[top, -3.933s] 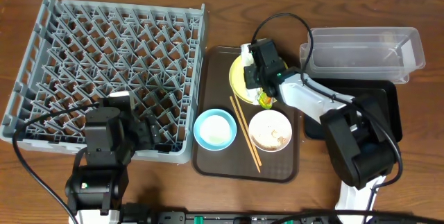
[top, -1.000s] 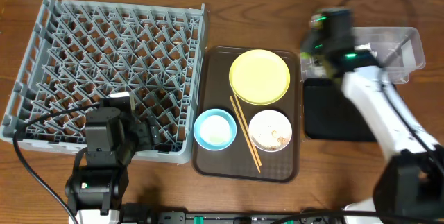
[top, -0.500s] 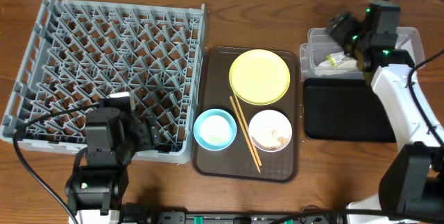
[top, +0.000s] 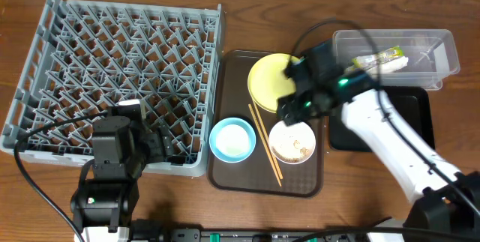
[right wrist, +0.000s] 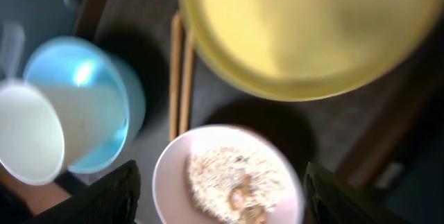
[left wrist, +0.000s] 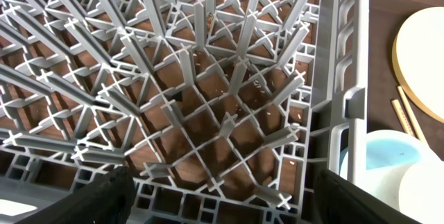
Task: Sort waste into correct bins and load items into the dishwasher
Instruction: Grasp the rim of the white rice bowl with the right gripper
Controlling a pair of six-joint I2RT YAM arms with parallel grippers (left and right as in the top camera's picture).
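Observation:
The green-and-yellow wrapper point(top: 379, 58) lies in the clear tub point(top: 442, 43); the black tray bin point(top: 415, 122) sits in front of it. My right gripper point(top: 291, 112) point(right wrist: 225, 203) hangs open and empty over the white bowl point(top: 292, 141) point(right wrist: 208, 182), which holds rice scraps point(right wrist: 236, 179). Near it are the yellow plate point(top: 271, 83) point(right wrist: 305, 30), chopsticks point(top: 266, 146) point(right wrist: 180, 78) and the blue bowl point(top: 232, 138) point(right wrist: 104, 92) with a white cup point(right wrist: 28, 141) in it. My left gripper point(top: 161, 146) point(left wrist: 222, 203) is open above the grey dish rack's point(top: 112, 62) point(left wrist: 208, 78) near right corner.
The dishes rest on a brown serving tray point(top: 225, 171) between rack and bins. The right arm's cable loops over the plate and tub. The left wrist view catches the plate edge point(left wrist: 423, 57) and blue bowl point(left wrist: 388, 154) past the rack wall.
My right gripper carried the wrapper to the clear tub, opened and dropped it there, then swung back left over the white bowl. The left arm has not moved.

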